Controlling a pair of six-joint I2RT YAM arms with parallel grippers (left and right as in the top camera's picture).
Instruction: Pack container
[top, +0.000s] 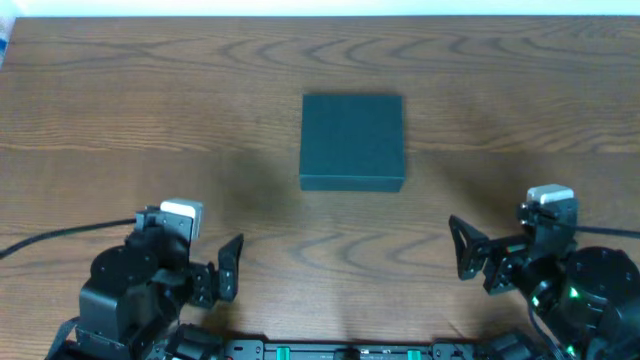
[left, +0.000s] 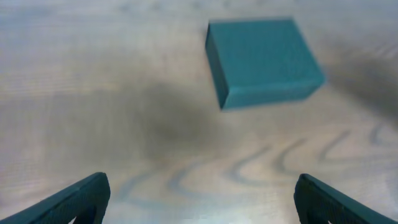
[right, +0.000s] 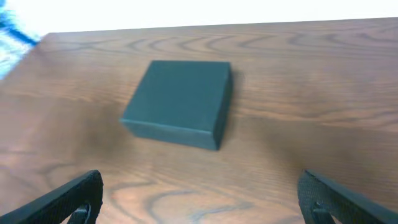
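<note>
Right around the middle of the wooden table, a touch toward the far side: dark teal-green container. Sits flat on the wood with the lid down, looks fully shut from above. Edges lined up pretty much straight with the table. Well apart from both arms, touching neither.

Down by the near edge, left gripper off at the left corner, right gripper at the right corner. Both low over the wood and aimed up the table toward the box. Wide open on the left, fingers released and holding nothing, just bare grain between them. Same deal on the right, fingers spread out to the sides of the frame, gripping nothing either.

From the left wrist camera, shows up ahead and right of centre, one corner turned this way, top face plus two sides visible. From the right wrist camera, ahead and a bit left of centre, also corner-on, looking darker. Soft shadow smudged on the wood to its left.

Also spotted: black cable trailing off to the left from the left arm.
</note>
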